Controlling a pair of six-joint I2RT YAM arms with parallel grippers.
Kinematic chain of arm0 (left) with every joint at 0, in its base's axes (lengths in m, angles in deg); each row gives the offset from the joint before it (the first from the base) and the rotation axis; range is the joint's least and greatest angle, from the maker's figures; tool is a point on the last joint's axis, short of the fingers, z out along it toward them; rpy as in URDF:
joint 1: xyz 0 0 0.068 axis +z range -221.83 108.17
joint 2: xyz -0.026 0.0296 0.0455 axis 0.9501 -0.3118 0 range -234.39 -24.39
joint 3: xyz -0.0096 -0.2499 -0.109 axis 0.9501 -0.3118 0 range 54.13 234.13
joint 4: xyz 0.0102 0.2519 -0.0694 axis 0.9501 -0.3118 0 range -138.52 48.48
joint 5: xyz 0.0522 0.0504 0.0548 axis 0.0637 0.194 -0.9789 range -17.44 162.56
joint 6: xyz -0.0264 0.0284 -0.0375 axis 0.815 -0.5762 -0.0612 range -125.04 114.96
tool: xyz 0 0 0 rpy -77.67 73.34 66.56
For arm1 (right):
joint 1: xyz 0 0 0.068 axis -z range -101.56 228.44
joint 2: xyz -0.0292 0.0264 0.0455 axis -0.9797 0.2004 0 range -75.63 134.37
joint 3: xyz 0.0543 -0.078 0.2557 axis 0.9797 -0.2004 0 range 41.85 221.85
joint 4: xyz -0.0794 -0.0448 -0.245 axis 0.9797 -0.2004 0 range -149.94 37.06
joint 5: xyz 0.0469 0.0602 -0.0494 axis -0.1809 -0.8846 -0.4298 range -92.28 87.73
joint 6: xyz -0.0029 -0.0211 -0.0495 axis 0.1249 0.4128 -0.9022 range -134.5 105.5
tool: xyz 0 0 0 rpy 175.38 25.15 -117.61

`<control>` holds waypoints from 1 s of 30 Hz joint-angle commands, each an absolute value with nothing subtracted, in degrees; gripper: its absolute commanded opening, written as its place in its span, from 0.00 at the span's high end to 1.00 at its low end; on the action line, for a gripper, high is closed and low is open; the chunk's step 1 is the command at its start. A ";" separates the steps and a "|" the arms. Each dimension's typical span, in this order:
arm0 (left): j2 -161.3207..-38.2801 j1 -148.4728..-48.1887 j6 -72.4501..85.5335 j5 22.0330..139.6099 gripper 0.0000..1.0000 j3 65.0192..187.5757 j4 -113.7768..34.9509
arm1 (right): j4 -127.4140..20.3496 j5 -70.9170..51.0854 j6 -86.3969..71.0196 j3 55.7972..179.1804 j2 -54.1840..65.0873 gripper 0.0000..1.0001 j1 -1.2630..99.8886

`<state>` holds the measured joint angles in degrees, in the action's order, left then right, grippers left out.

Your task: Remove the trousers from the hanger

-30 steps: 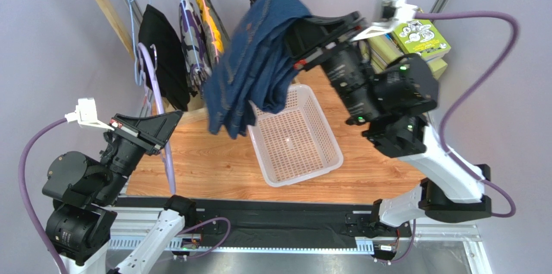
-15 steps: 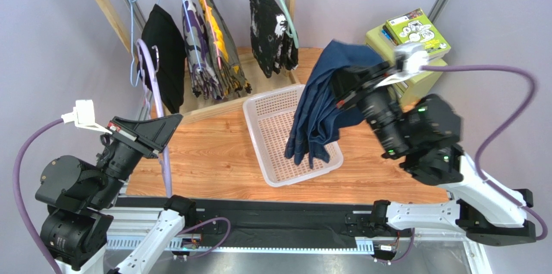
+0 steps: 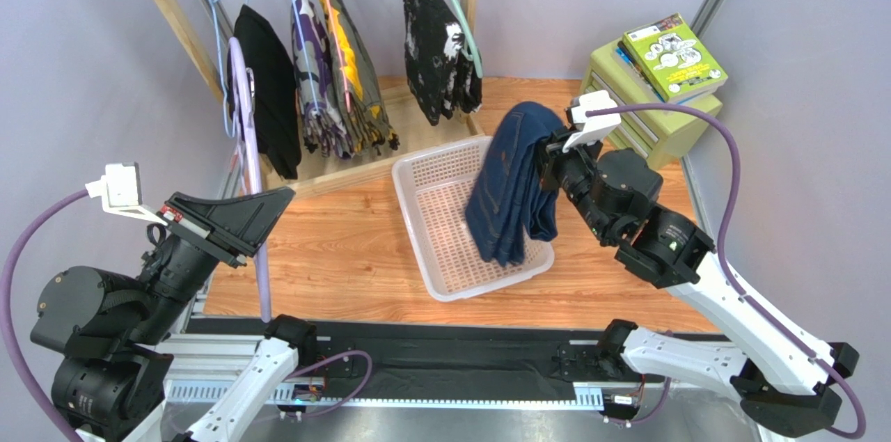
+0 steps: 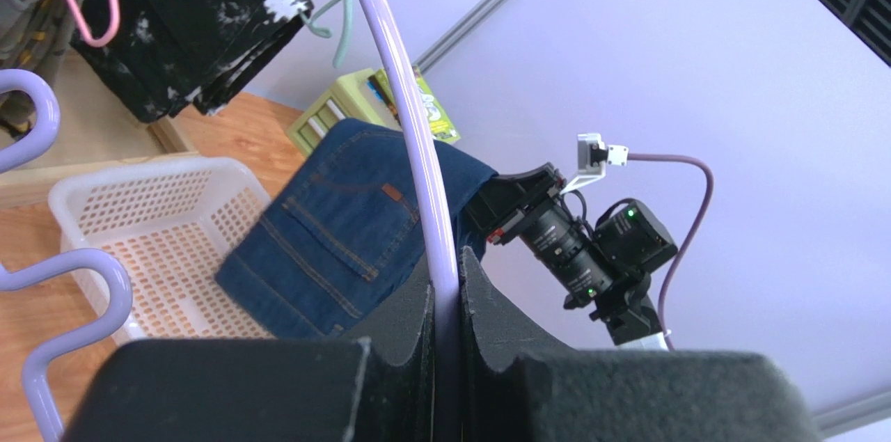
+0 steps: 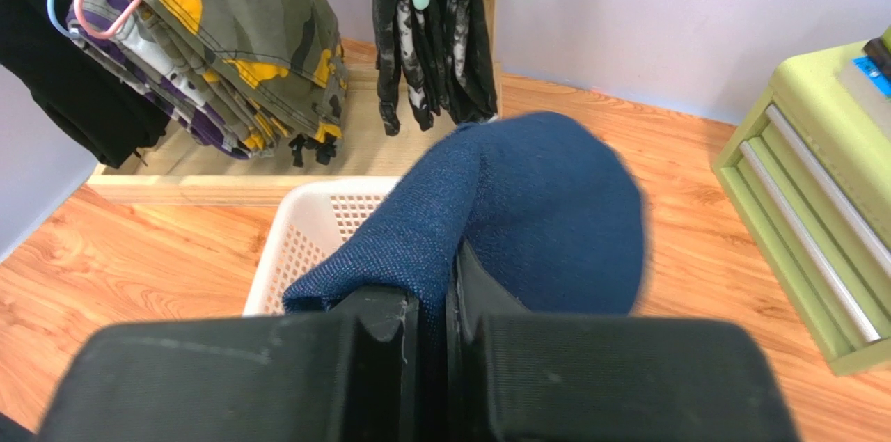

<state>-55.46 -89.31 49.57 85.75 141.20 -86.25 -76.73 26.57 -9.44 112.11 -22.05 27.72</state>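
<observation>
The dark navy trousers (image 3: 509, 189) hang folded from my right gripper (image 3: 546, 155), which is shut on them above the white basket (image 3: 439, 265); their lower end reaches into the basket. They also show in the right wrist view (image 5: 523, 218), pinched between my right gripper's (image 5: 450, 301) jaws, and in the left wrist view (image 4: 345, 228). My left gripper (image 3: 259, 214) is shut on the bare lilac hanger (image 3: 247, 139), held upright at the left. In the left wrist view the hanger's wire (image 4: 413, 118) runs up from my left gripper (image 4: 444, 296).
A wooden rack (image 3: 178, 14) at the back holds a black garment (image 3: 267, 97), camouflage garments (image 3: 340, 66) and a black-and-white blotched garment (image 3: 434, 40). A green drawer unit with books (image 3: 654, 82) stands at the back right.
My right gripper carried the trousers from high beside the rack, to the right and down over the basket. My left gripper raised the bare hanger slightly.
</observation>
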 commanded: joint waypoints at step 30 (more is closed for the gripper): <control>-58.41 -88.97 49.10 91.72 1.00 144.57 -81.16 | -74.82 4.41 4.39 114.45 7.08 0.70 26.41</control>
<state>-57.04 -89.31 49.13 89.95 142.97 -85.35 -75.37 5.95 1.83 112.11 7.70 26.50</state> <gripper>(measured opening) 0.116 0.191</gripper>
